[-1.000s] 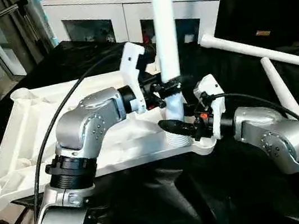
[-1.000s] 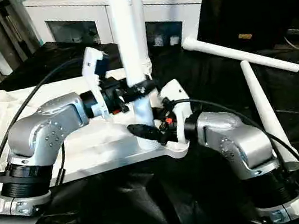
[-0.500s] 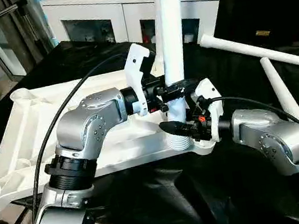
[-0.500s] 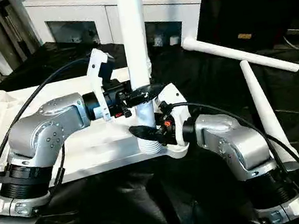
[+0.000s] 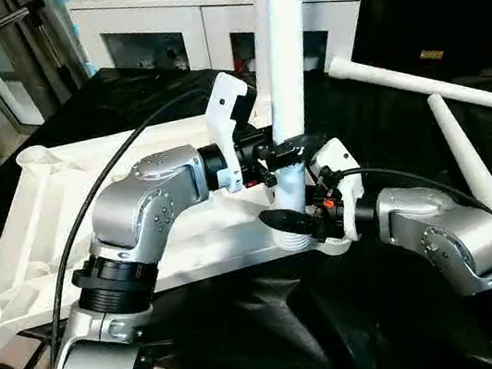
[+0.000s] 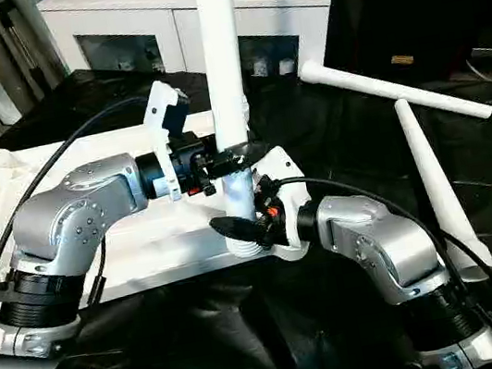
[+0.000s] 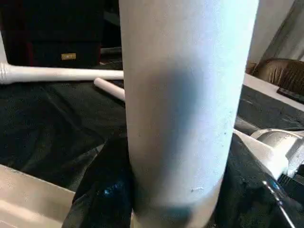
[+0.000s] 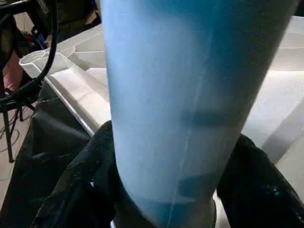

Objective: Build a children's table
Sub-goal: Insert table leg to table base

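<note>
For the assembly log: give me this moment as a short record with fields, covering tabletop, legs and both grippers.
tabletop: white tabletop lying underside up on black cloth
standing leg: leg upright at the near corner socket
spare legs: two legs lying on the cloth
left gripper: left gripper, jaws shut on the standing leg, higher up
right gripper: right gripper, jaws shut on the same leg, just above the socket
background: white cabinet
</note>
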